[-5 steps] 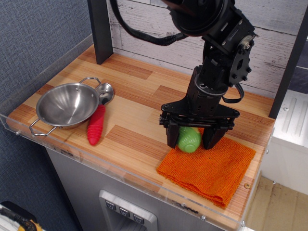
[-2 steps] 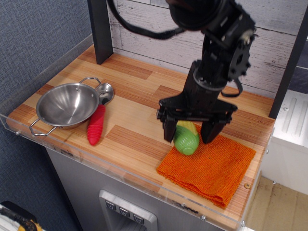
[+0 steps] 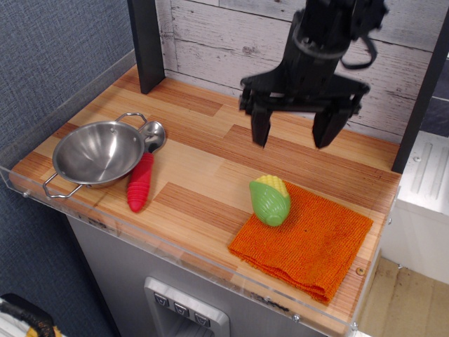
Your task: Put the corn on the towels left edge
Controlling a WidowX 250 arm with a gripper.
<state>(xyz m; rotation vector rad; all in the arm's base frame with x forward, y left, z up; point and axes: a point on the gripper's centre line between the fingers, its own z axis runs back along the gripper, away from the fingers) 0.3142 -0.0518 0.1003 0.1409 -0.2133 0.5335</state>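
The corn point(image 3: 271, 199), yellow kernels on top and a green husk below, lies on the left edge of the orange knitted towel point(image 3: 309, 242), partly over the wood counter. My gripper point(image 3: 295, 133) hangs open and empty well above the corn, toward the back wall, its two black fingers point(image 3: 260, 128) spread wide apart.
A steel bowl point(image 3: 98, 153) with wire handles sits at the left of the counter. A red ribbed-handled spoon point(image 3: 142, 179) lies beside it. A black post point(image 3: 145, 43) stands at the back left. The counter has a clear plastic rim point(image 3: 175, 260) along its front.
My gripper has let go of the corn, opened wide and risen up and back. The corn stays on the towel's left edge.
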